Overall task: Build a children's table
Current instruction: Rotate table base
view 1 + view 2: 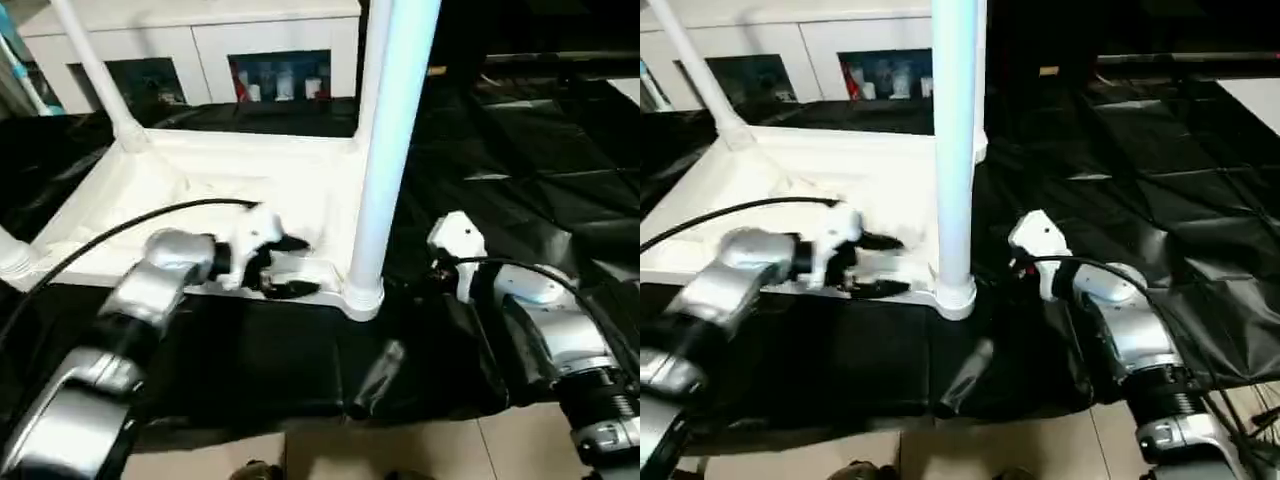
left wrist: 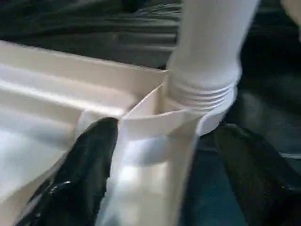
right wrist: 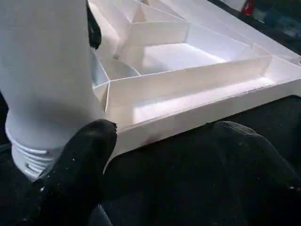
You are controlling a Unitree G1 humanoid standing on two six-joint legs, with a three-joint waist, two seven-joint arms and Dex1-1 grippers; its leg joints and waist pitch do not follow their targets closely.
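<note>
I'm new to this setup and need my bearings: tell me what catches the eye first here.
A tall white leg stands upright in the near corner socket of the upturned children's table, which lies ribs-up on black cloth. The left hand straddles the tabletop's near rim beside that leg, one black finger inside. The right hand hovers open over the cloth just outside the same corner.
</note>
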